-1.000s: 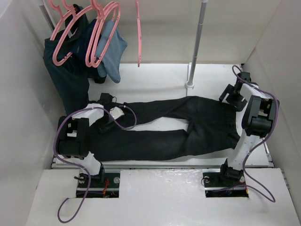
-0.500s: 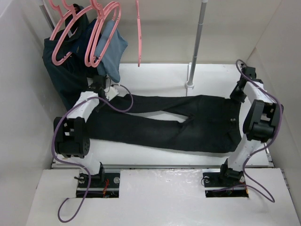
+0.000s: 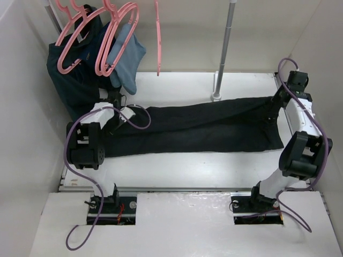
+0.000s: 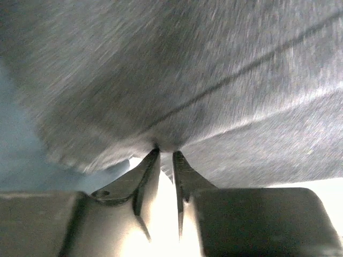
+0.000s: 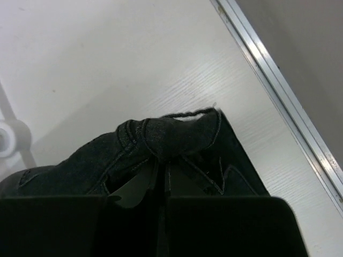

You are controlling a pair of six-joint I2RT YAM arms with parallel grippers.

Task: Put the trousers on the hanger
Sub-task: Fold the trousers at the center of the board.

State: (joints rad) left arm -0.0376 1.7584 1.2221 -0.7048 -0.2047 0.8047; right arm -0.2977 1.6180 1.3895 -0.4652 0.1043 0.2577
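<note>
The black trousers [image 3: 203,128] lie folded lengthwise, one leg over the other, stretched across the white table. My left gripper [image 3: 122,112] pinches the leg end; in the left wrist view its fingertips [image 4: 165,152] stand almost together, with blurred dark fabric [image 4: 214,80] caught between them. My right gripper [image 3: 272,106] is shut on the waistband [image 5: 177,134], which bunches up over its tips [image 5: 165,163]. One empty pink hanger [image 3: 158,40] hangs by itself at the back, seen edge-on, apart from both grippers.
More pink hangers [image 3: 115,37] hang at the back left with a dark teal-navy garment [image 3: 75,91] and a light blue garment [image 3: 128,59]. A metal pole [image 3: 224,48] stands on a round foot behind the trousers. White walls close both sides; a metal rail [image 5: 278,91] edges the table at right.
The trousers lay flat with legs apart; now they are folded in half lengthwise and pulled toward the back. Both grippers closed on them and moved away from the near edge.
</note>
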